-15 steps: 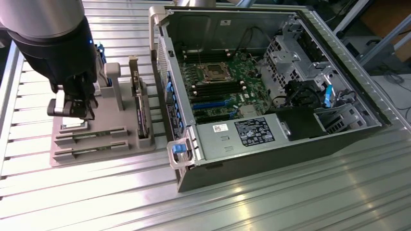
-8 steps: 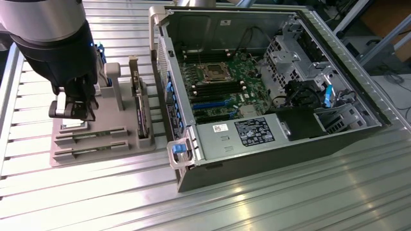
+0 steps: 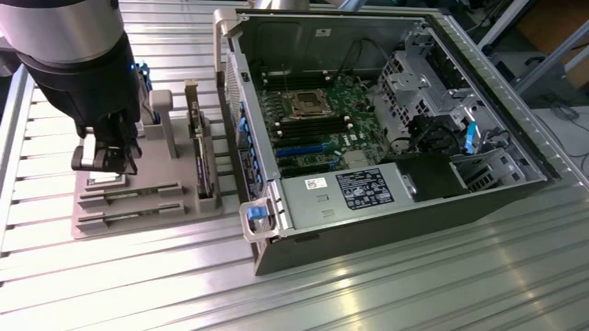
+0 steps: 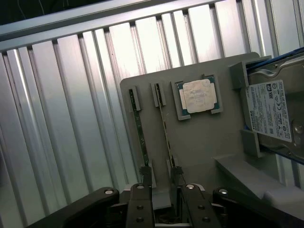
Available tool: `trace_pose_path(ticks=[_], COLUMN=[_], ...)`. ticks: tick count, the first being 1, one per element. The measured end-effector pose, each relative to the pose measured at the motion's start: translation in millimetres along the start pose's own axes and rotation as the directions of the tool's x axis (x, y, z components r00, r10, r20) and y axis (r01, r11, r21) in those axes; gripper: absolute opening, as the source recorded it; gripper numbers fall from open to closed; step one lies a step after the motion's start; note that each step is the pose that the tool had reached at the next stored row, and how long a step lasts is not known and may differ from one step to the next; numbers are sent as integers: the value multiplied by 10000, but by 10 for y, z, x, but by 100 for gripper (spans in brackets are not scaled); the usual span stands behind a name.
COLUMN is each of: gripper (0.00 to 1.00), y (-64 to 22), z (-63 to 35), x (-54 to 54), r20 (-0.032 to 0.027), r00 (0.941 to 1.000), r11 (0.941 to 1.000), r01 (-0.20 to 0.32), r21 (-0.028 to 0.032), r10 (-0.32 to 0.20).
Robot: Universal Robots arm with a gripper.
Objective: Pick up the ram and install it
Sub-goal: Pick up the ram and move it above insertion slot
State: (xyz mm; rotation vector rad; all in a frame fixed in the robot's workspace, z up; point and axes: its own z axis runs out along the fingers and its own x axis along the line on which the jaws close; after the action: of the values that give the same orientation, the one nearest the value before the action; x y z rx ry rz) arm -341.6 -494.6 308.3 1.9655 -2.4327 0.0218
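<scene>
Gripper [image 4: 164, 203], black metal fingers apart, hovers well higher than the thin ram [image 4: 167, 142], slotted edge-up in the matte grey tray [image 4: 199, 142].

Robotics lab: robot arm [image 3: 65, 41] over a ribbed aluminium surface [image 3: 414, 289], an opened computer tower [image 3: 396, 226], metal framing [image 3: 552, 63] at two o'clock

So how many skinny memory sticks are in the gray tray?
2. Both stand on edge, side by side, in slots of the gray tray: one stick nearer the square silver chip, the other stick nearer the tray's edge. More may be hidden inside the computer.
</scene>
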Motion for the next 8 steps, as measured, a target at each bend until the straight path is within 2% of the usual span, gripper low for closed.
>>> trace_pose_path(ticks=[8], gripper=[30], y=[0], z=[43], x=[-1], r20=[0], r00=[10000], r11=[10000], r01=[0], r21=[0], r10=[0])
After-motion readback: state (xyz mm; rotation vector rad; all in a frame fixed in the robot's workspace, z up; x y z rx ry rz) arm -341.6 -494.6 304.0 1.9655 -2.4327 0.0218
